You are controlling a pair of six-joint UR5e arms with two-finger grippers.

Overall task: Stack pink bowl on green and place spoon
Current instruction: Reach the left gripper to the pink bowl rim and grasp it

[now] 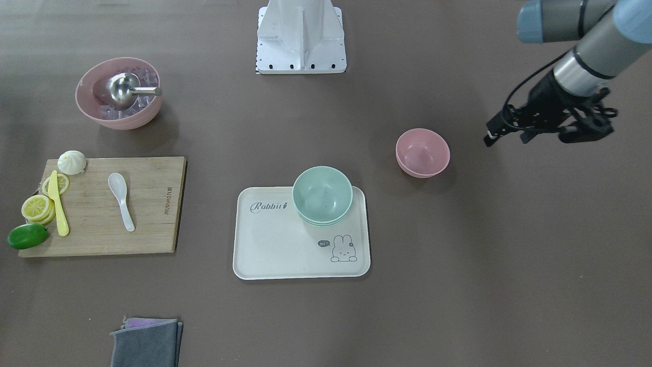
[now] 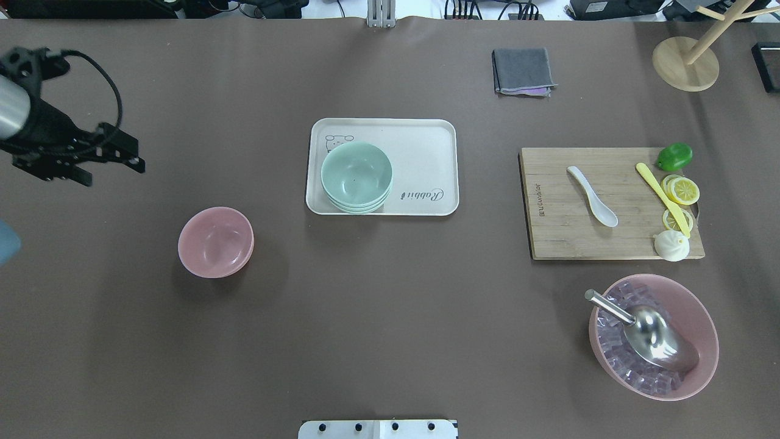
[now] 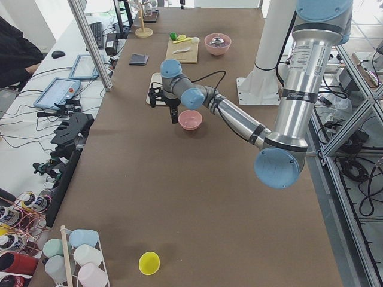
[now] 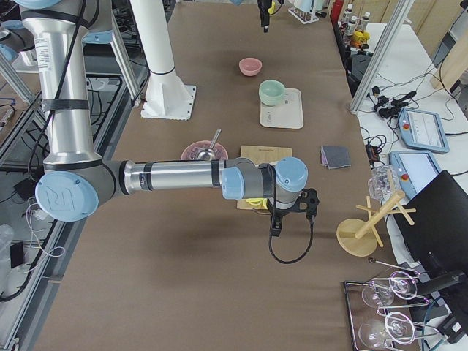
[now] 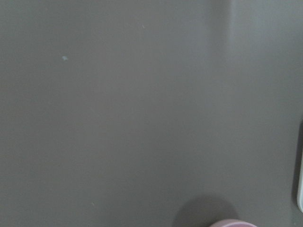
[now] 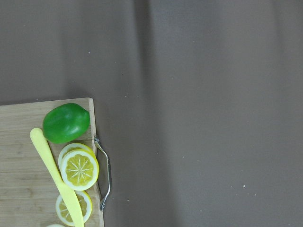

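The small pink bowl (image 1: 423, 153) stands empty on the bare table, also in the overhead view (image 2: 215, 242). The green bowls (image 1: 322, 196), a short stack, sit on the white rabbit tray (image 1: 275, 244). The white spoon (image 1: 120, 200) lies on the wooden cutting board (image 1: 153, 204). My left gripper (image 1: 509, 136) hovers off to the side of the pink bowl, apart from it; its fingers look spread and empty. My right gripper (image 4: 276, 223) shows only in the exterior right view, beyond the board's end; I cannot tell whether it is open or shut.
A large pink bowl (image 2: 653, 335) holds ice cubes and a metal scoop. On the board lie a lime (image 6: 66, 124), lemon slices, a yellow knife and a bun. A folded grey cloth (image 2: 523, 71) and a wooden stand (image 2: 685, 64) sit at the far side.
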